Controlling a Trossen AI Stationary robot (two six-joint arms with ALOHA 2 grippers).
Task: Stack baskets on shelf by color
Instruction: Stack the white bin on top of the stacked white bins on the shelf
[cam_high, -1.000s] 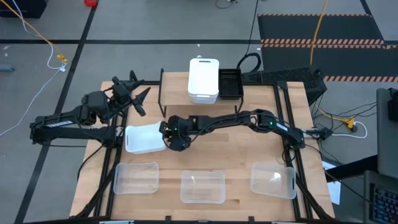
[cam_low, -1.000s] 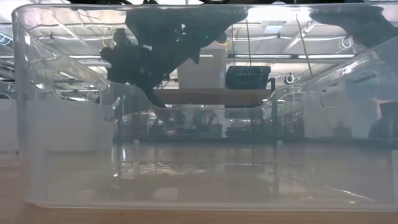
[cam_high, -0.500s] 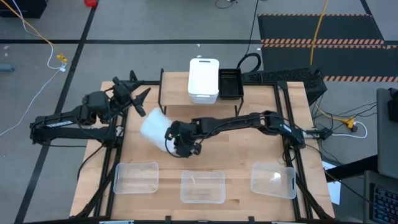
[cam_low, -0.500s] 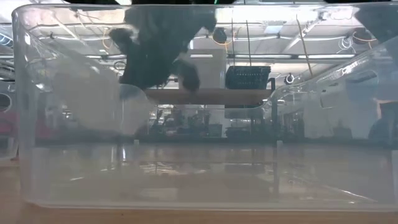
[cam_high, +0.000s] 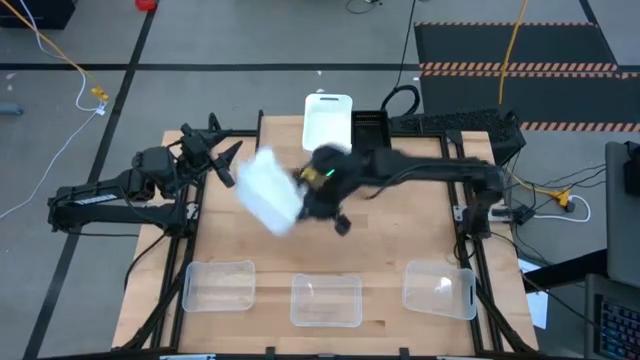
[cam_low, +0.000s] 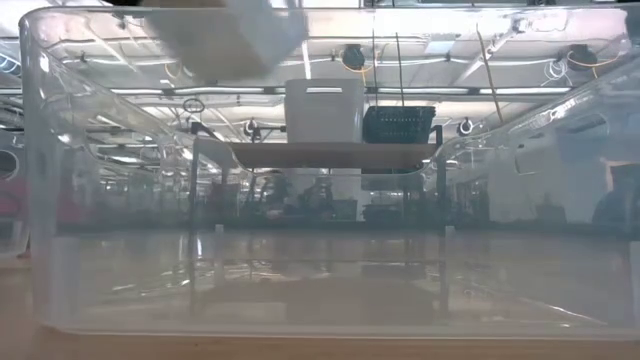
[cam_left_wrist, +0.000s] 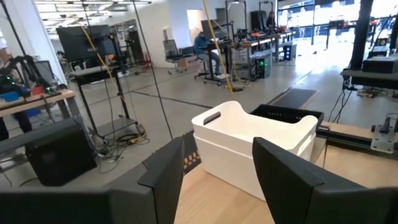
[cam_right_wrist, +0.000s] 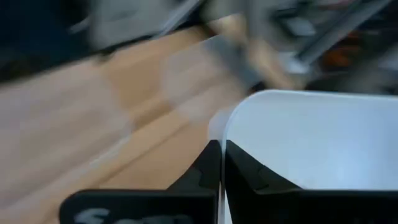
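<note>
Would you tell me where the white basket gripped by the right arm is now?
In the high view, the white basket is held tilted above the table's left-centre in the right gripper, just before the shelf.

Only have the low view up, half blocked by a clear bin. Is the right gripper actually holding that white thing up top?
Observer: Yes. The right gripper is shut on the rim of a white basket, lifted off the table.
Operator: Where's it relative to the shelf?
Observer: Just in front of the shelf, near its left half.
Operator: What's on the shelf?
Observer: Stacked white baskets, with a black basket to their right.
Operator: Left arm?
Observer: The left gripper waits open by the shelf's left end.
</note>
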